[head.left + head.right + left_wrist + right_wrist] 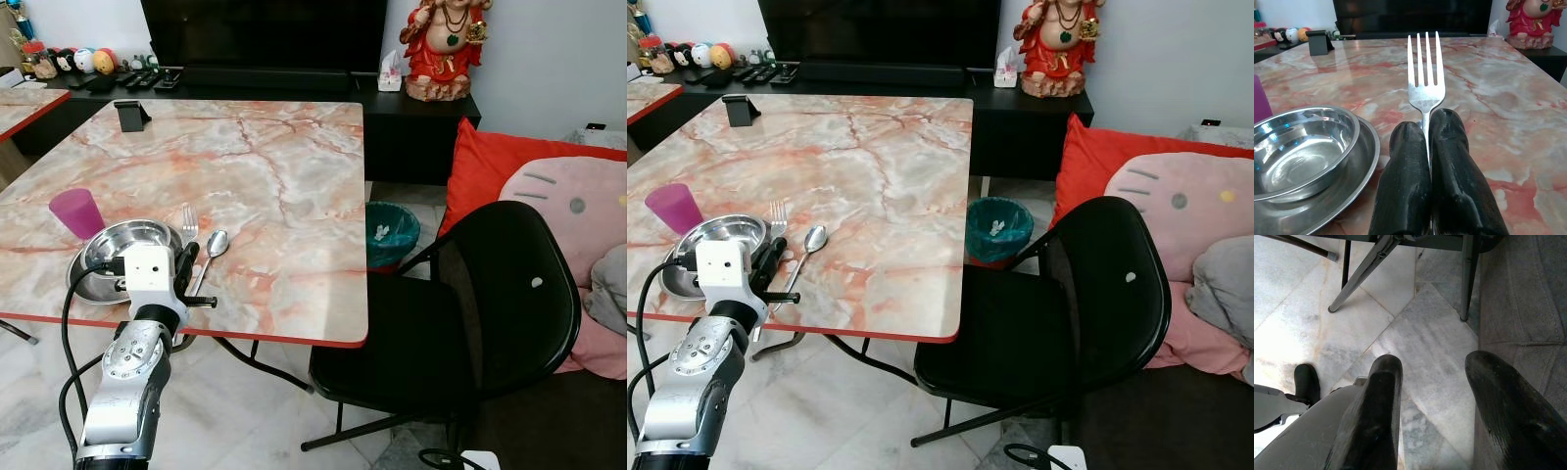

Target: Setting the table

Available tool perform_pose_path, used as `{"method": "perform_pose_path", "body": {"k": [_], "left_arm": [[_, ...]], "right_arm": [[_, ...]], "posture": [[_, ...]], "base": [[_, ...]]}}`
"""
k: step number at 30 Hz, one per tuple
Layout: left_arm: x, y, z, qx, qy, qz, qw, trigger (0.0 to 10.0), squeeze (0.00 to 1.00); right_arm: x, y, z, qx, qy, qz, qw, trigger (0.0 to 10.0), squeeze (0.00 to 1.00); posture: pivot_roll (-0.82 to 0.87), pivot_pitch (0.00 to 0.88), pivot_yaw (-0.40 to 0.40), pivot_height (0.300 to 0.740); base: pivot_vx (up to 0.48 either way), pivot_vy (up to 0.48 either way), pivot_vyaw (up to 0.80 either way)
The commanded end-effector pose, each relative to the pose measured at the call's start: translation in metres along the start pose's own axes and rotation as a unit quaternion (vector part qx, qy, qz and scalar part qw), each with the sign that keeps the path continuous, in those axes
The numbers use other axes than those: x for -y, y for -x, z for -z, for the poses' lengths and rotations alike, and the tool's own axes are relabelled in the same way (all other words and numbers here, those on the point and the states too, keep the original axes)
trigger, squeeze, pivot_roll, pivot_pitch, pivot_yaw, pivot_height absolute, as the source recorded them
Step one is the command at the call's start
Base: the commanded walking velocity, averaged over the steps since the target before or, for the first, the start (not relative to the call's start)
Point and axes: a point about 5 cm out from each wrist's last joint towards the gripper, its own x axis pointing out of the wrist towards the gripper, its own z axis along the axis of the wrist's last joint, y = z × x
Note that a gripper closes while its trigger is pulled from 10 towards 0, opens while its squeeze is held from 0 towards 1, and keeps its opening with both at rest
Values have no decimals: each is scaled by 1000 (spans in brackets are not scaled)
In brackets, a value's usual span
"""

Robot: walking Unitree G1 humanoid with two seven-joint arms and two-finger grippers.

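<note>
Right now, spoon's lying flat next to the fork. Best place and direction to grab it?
Take the spoon mid-handle, probably from above, fingers straddling the thin stem. It lies flat with its bowl toward the far side and its handle toward the near table edge. The fork, pinched in the left end effector, lies close on its left, so the right side looks freer.

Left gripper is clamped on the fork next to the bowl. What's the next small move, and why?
Probably keep the fingers shut and lower the fork. The left gripper is shut on the fork handle, and the fork is still held above the table between the bowl and the spoon, so it isn't placed yet.
</note>
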Motion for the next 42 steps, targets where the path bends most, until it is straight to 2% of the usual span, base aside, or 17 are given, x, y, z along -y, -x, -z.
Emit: {"method": "perform_pose_path", "body": {"k": [1,15,24,30,36,42], "left_arm": [[0,-2,-5,7,-4,4,1000,10000,0],[3,-2,-7,13,-5,13,1000,10000,0],[11,2,-6,4,14,57,998,10000,0],[14,14,-3,-32,20,101,994,10000,0],[5,27,1,-58,31,92,994,10000,0],[-10,36,19,-112,2,56,992,10000,0]], "right_arm": [[-1,0,0,-1,-1,-2,1000,10000,0],[-1,0,1,-1,-1,-2,1000,10000,0],[-1,0,1,-1,0,-3,1000,10000,0],[-1,0,2,-3,1,-2,1000,10000,0],[-1,0,2,-3,2,-3,1000,10000,0],[-1,0,3,-5,4,-5,1000,10000,0]], "posture": [[14,0,12,732],[14,0,13,732],[13,0,14,732],[12,0,17,732],[16,0,18,732],[17,0,20,732]], "base": [[266,0,0],[298,0,0],[0,0,0],[0,0,0],[0,0,0],[0,0,0]]}}
